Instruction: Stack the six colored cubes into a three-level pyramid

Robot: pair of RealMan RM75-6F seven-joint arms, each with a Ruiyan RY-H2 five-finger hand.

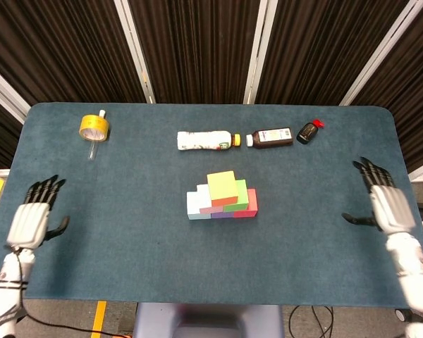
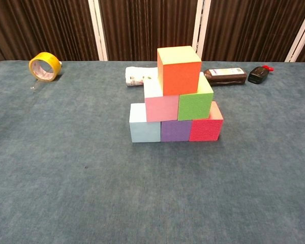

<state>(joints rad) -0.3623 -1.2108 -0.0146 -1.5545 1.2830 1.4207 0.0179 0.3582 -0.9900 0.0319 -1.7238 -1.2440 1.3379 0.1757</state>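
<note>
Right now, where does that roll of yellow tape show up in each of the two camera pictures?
Head view: the yellow tape roll lies at the table's far left, near the back edge.
Chest view: the same roll sits at upper left, standing on edge.
Shared landmark: the cube pyramid in the middle, right of the roll in both.

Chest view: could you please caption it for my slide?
Finished three-level cube pyramid on the blue table, orange cube on top.

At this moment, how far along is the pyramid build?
It looks done: the orange cube tops the pink cube and green cube, over three base cubes. Nothing is in hand; the left hand and right hand sit open near the table's sides. Nothing visibly remains.
</note>
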